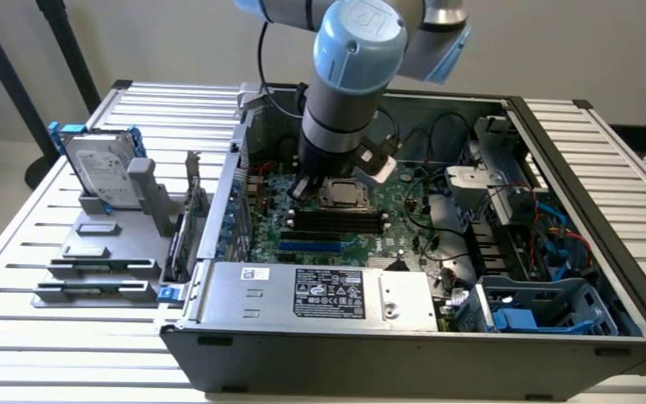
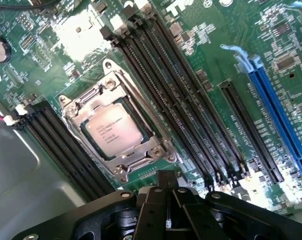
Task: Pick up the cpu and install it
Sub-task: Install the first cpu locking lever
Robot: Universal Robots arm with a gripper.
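Wrist view has the cpu (image 2: 113, 131) lying flat in its socket frame (image 2: 121, 150) on the green board (image 2: 211, 65), silver top up, between banks of black memory slots (image 2: 186, 100). My gripper (image 2: 167, 200) hangs just above the frame's edge, fingers pinched together, gripping nothing. From here I'd judge the chip seated, so I want it checked flush, corners square to the frame. It's square, no long axis; its printed lines run across the slots. Exterior view puts the arm (image 1: 352, 76) down inside the open case (image 1: 570, 168).
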